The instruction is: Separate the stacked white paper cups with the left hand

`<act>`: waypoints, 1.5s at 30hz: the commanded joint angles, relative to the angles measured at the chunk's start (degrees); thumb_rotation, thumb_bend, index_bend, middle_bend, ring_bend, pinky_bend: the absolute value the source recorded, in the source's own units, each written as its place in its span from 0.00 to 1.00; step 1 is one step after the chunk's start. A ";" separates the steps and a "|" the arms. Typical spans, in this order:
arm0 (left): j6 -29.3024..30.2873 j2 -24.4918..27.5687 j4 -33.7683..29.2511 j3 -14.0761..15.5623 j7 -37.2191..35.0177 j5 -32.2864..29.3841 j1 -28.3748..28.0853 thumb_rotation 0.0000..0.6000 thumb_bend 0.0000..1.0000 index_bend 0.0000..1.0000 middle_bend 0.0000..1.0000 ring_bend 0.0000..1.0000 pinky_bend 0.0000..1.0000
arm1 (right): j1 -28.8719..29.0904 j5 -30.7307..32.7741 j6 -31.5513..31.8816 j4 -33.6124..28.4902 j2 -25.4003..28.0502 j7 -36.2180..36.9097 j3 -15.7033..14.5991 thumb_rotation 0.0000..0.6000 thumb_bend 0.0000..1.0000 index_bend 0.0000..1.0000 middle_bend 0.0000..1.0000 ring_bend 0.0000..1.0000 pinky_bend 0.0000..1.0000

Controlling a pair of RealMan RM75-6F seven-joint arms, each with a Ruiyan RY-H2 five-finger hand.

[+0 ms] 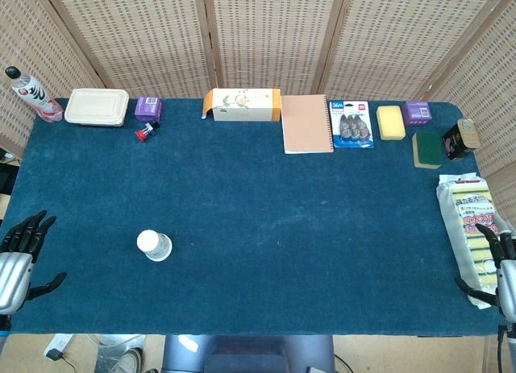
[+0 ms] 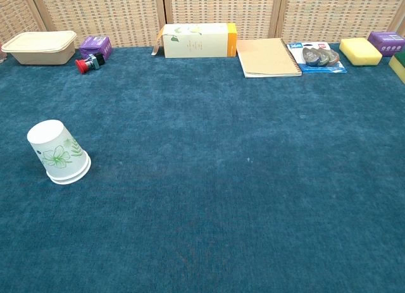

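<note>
The left hand [image 1: 20,248] hovers above the table's nine o'clock edge, low in the head view, fingers spread apart and holding nothing; the chest view does not show it. The stacked white paper cups [image 1: 154,245] stand mouth-down on the blue table [image 1: 266,228], toward eight o'clock from the table's middle and well apart from the left hand. In the chest view the stack [image 2: 58,152] shows a green flower print and two rims nested at the base; its long axis runs near vertical, bottom pointing up and leaning slightly toward eleven o'clock.

Along the twelve o'clock edge, only the head view shows the bottle [image 1: 31,94] with a red-and-black label, writing too small to read. Then come a beige lidded container [image 1: 97,106], a purple box [image 1: 148,107], a small red-and-black object [image 1: 146,132], a white-and-orange carton [image 1: 242,105], a tan spiral notebook [image 1: 306,123], a blue blister pack [image 1: 351,123] marked "36m", and a yellow sponge [image 1: 390,122].

At three o'clock, seen from the head view alone, lies a sponge multipack [image 1: 468,228] with illegible printing. The right hand [image 1: 493,264] hovers above it, fingers apart, gripping nothing.
</note>
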 commanded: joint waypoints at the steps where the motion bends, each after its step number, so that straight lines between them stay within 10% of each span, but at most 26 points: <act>1: -0.33 -0.10 -0.05 0.06 0.33 0.17 -0.17 1.00 0.18 0.00 0.00 0.00 0.08 | 0.04 0.02 -0.02 -0.06 -0.07 -0.23 -0.03 1.00 0.11 0.13 0.02 0.00 0.00; 25: -25.91 2.12 -10.69 -6.17 8.71 -11.74 -17.78 1.00 0.15 0.08 0.00 0.00 0.08 | -0.83 -0.27 1.46 -0.16 1.46 4.30 0.24 1.00 0.11 0.13 0.02 0.00 0.00; 45: -29.60 -5.51 -11.19 -6.93 24.19 -31.09 -26.61 1.00 0.15 0.19 0.00 0.00 0.08 | -1.24 0.22 1.86 0.63 2.24 7.66 0.71 1.00 0.11 0.13 0.02 0.00 0.00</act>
